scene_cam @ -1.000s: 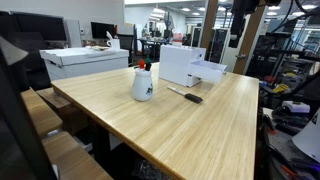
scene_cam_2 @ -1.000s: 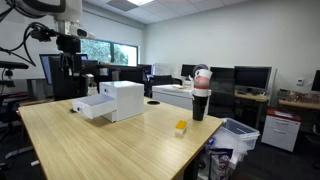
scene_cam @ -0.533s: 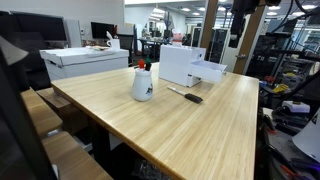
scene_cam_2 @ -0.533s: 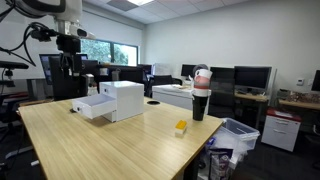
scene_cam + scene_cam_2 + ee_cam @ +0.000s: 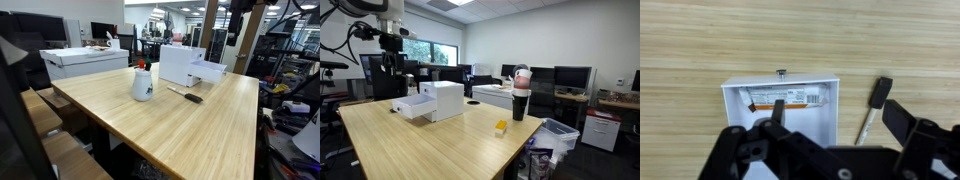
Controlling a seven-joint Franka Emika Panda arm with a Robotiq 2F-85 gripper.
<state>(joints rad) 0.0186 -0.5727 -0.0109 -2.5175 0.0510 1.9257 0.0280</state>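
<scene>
My gripper (image 5: pixel 840 120) is open and empty, high above the table. In the wrist view its fingers straddle the right edge of an open white drawer (image 5: pixel 780 105). The drawer has a wrapped snack bar (image 5: pixel 790 100) inside and a small dark knob (image 5: pixel 781 72) on its front. A black-tipped foam brush (image 5: pixel 873 108) lies on the wood just right of the drawer, between my fingers. In both exterior views the gripper (image 5: pixel 390 42) (image 5: pixel 238 12) hangs beside the white box (image 5: pixel 443 98) (image 5: pixel 181 64), and the drawer (image 5: pixel 415 107) (image 5: pixel 209 70) is pulled out. The brush (image 5: pixel 186 95) lies in front of it.
A white jar with something red in it stands mid-table. In an exterior view a small yellow object (image 5: pixel 501 127) lies near the table edge, with a dark cup with a red-and-white top (image 5: pixel 521 96) behind it. A large white box (image 5: pixel 85 60), desks and monitors surround the wooden table (image 5: pixel 190 135).
</scene>
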